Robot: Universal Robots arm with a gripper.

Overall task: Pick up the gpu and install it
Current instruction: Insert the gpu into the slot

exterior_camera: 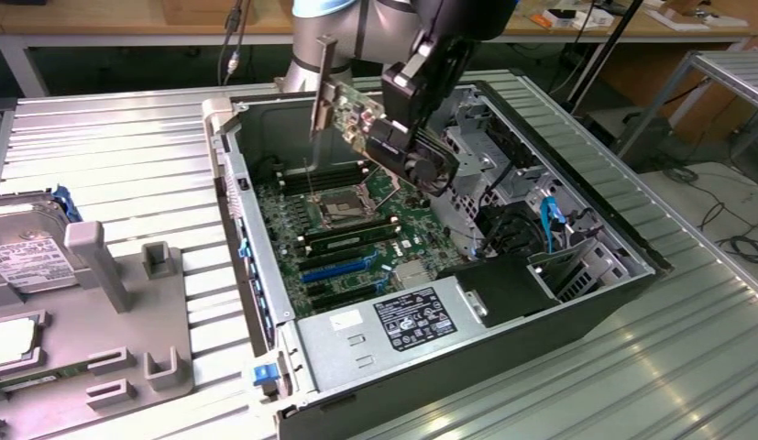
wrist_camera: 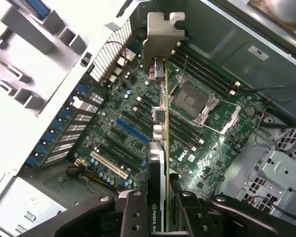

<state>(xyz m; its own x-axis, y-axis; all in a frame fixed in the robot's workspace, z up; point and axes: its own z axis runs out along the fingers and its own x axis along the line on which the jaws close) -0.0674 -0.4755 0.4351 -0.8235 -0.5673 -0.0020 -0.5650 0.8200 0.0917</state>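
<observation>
– gpu: where is it at this moment?
– It is in the air, over the far part of the open computer case, above the motherboard. The claw is closed on it with one finger on each face, so the jaws stand only as wide as the thin card.
– Which step is this?
– I judge the picking up is done and the installing is not yet done, because the card touches no slot. Its silver bracket is at the end toward the exterior view's left.
– What does seating it call for?
– In my opinion, the lower edge must lie parallel to a slot and directly over it, and the bracket must meet the rear wall of the case.
– Do the two views tell different things?
– Yes. The exterior view gives the height, and the card seems tilted there. The wrist view looks along the gpu down to the board. There the blue slot lies beside the card's edge and at an angle to it, not under it.
</observation>
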